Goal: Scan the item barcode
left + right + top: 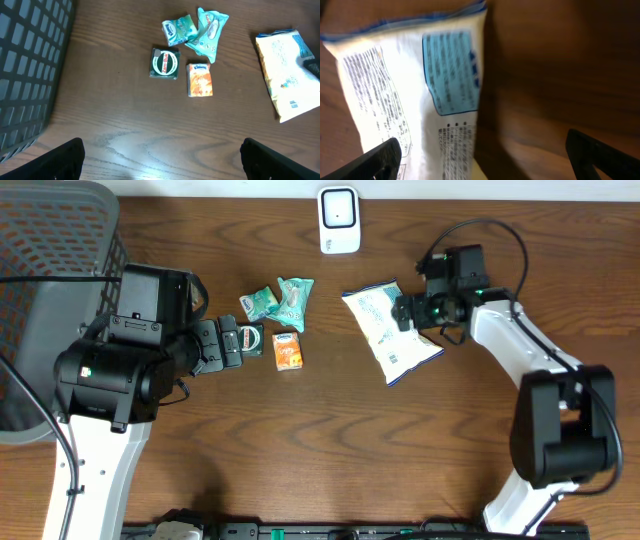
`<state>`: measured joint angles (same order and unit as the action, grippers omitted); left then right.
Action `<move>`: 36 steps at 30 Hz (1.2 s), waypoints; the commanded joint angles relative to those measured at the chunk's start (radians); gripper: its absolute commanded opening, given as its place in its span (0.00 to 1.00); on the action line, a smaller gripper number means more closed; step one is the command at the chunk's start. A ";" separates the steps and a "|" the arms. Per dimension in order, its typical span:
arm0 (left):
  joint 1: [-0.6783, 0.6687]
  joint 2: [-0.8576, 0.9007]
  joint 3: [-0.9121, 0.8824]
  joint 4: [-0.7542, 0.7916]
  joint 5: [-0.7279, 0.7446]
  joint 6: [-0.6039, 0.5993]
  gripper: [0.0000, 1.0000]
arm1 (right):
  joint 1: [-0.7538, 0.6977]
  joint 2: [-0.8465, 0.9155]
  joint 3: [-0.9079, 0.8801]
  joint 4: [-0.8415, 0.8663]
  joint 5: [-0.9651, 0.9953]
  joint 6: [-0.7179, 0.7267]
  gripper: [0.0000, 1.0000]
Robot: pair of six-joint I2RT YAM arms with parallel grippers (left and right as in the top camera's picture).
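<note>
Right hand [408, 312] at right edge of white bag [385, 330]; left hand [243, 341] by green tin [165, 63]; both wide open, empty

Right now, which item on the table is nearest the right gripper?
The large white bag with blue print, lying at the open right gripper; the teal packets, green tin and orange box cluster near the left gripper.

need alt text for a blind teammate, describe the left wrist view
Four small items cluster on a brown wooden table: a dark green square box, an orange carton and two crinkled teal sachets. A white and blue printed bag lies at the right edge, a grey mesh basket at left; the open left gripper holds nothing.
</note>
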<state>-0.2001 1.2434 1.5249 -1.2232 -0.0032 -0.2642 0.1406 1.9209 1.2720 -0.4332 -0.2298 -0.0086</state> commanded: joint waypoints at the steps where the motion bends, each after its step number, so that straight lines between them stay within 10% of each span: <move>1: -0.002 -0.002 0.011 0.000 -0.009 0.002 0.97 | -0.015 0.058 -0.010 -0.002 -0.142 -0.019 0.99; 12: -0.002 -0.002 0.011 0.000 -0.009 0.002 0.98 | -0.014 0.093 -0.012 -0.045 -0.285 -0.019 0.95; 20: -0.002 -0.002 0.011 0.000 -0.009 0.002 0.98 | -0.015 0.093 -0.048 -0.048 -0.324 -0.014 0.04; 27: -0.002 -0.002 0.011 0.000 -0.009 0.002 0.98 | -0.047 0.047 -0.042 0.068 -0.748 0.005 0.01; 36: -0.002 -0.002 0.011 0.000 -0.009 0.002 0.98 | -0.084 -0.122 -0.042 0.424 -0.959 0.362 0.01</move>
<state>-0.2001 1.2434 1.5249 -1.2232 -0.0032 -0.2646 0.0612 1.9068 1.2198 -0.0608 -1.0447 0.1932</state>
